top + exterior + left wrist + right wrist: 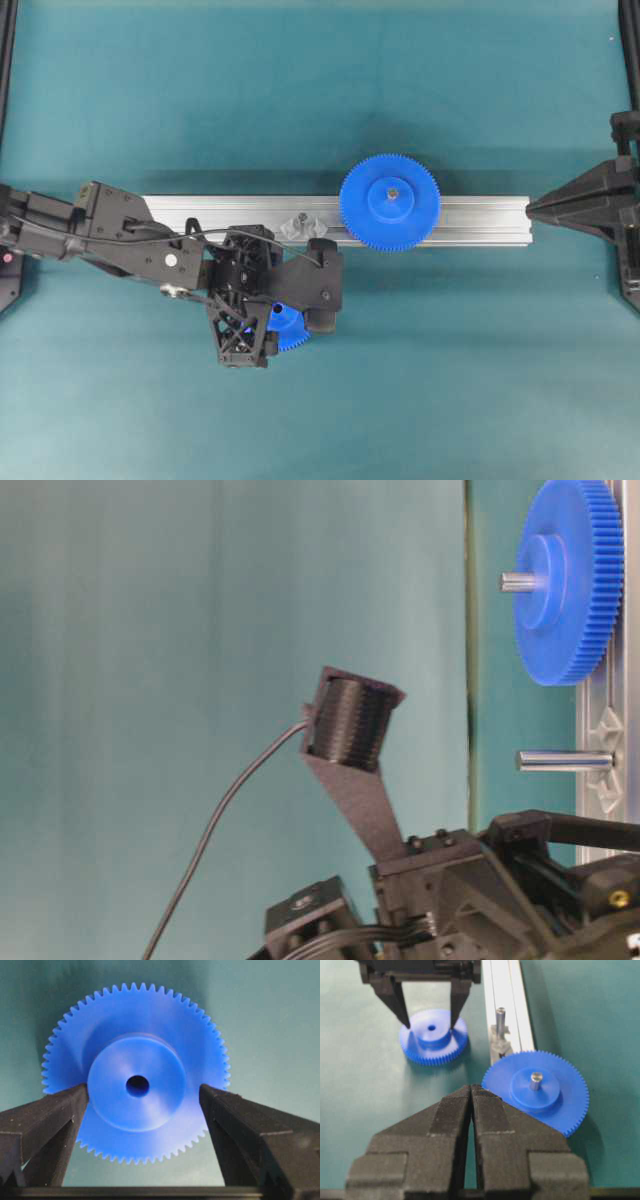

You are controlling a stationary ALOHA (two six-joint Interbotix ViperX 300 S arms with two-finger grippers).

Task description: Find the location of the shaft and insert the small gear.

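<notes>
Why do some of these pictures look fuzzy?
Right wrist view: the right pincer sits too near the lens, so it blurs. Left wrist view: the small gear is soft at its teeth. Table-level view: everything looks hazy. The overhead view is sharpest.

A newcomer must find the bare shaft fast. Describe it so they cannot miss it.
Start at the silver aluminium rail crossing the teal table. On it, just left of the large blue gear, stands the shaft. It is a thin grey pin on a small silvery bracket, carrying no gear.
</notes>
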